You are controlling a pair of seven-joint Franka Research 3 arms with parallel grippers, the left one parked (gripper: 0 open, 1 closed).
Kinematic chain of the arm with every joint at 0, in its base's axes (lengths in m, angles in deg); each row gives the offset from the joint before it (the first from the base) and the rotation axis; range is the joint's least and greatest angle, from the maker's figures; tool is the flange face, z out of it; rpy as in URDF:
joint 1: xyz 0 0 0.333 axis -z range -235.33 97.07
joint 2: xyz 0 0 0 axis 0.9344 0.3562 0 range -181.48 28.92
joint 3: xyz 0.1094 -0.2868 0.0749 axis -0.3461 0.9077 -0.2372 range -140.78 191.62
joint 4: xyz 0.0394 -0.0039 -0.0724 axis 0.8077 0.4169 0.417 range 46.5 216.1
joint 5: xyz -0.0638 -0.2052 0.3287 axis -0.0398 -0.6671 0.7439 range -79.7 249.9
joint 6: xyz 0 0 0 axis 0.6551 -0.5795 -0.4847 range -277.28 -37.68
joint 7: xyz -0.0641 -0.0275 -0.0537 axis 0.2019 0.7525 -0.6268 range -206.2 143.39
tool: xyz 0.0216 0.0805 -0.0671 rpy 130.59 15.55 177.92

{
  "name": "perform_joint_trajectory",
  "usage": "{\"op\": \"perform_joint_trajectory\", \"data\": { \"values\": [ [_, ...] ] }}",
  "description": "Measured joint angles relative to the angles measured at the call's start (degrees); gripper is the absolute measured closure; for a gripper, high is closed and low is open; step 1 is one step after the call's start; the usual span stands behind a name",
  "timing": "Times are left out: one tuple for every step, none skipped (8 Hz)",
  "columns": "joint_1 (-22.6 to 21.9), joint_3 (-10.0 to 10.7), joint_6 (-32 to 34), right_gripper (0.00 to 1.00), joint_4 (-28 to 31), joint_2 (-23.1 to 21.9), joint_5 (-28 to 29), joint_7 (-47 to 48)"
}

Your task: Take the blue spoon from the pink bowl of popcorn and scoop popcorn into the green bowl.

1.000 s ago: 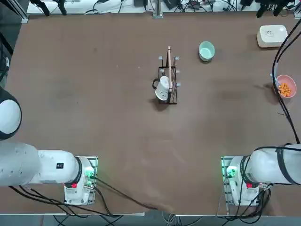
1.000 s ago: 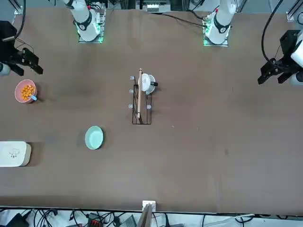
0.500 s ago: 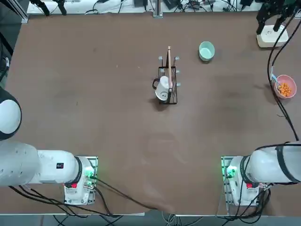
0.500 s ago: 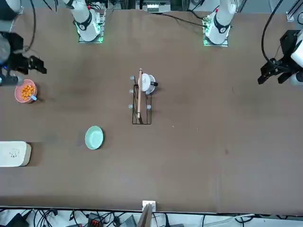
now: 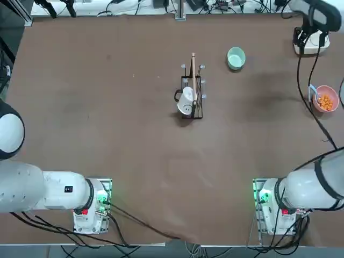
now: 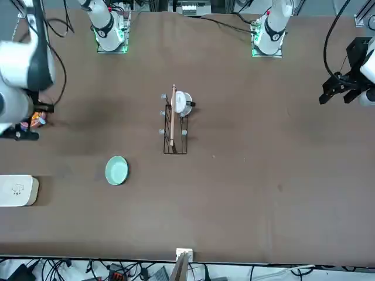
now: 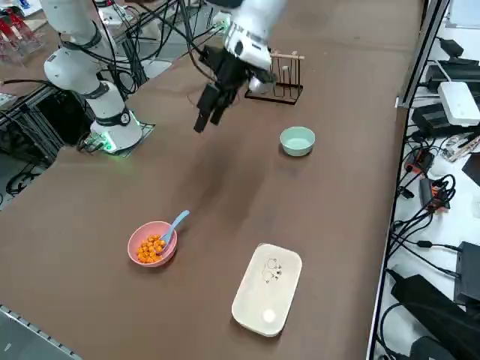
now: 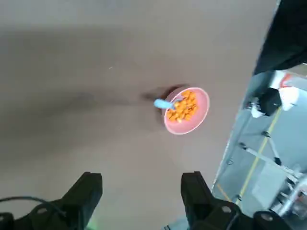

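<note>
The pink bowl (image 7: pixel 152 244) of orange popcorn (image 7: pixel 151 247) sits near the table's right edge, with the blue spoon (image 7: pixel 176 223) leaning on its rim, handle out. The wrist view shows the pink bowl (image 8: pixel 187 110) and the spoon (image 8: pixel 165 103) from high up. The green bowl (image 7: pixel 298 140) stands apart, farther across the table, also seen from overhead (image 5: pixel 236 58). My right gripper (image 7: pixel 208 120) hangs open and empty well above the table, between the bowls and short of both. Its fingers (image 8: pixel 88 191) frame bare table in the wrist view.
A white rounded-square box (image 7: pixel 268 289) lies near the pink bowl by the far right corner. A wire rack (image 5: pixel 192 97) holding a white smiley mug (image 5: pixel 186 102) stands mid-table. The right arm's cable (image 5: pixel 302 80) hangs down past the pink bowl.
The right arm has come lower and a little farther in above the table. In the front view it now covers most of the pink bowl. The gripper stayed open.
</note>
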Motion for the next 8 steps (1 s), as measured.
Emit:
{"op": "perform_joint_trajectory", "data": {
  "values": [
    [-0.04,0.00,-0.99,0.00,0.06,2.26,-3.42,4.25],
    [-0.13,-0.05,-1.74,0.00,0.24,4.65,-6.59,9.58],
    [-0.37,-0.14,-2.97,0.00,0.70,7.43,-9.52,15.61],
    [-0.94,-0.18,-3.98,0.00,1.68,10.36,-13.54,21.90],
    [-1.62,-0.21,-4.54,0.00,3.10,12.99,-18.01,27.51],
    [-1.96,-0.22,-4.74,0.00,4.31,15.20,-21.13,31.65],
    [-1.88,-0.02,-4.79,0.01,4.86,16.87,-22.69,34.42],
    [-1.62,0.39,-4.76,0.01,5.16,18.10,-23.99,36.76]
  ]
}}
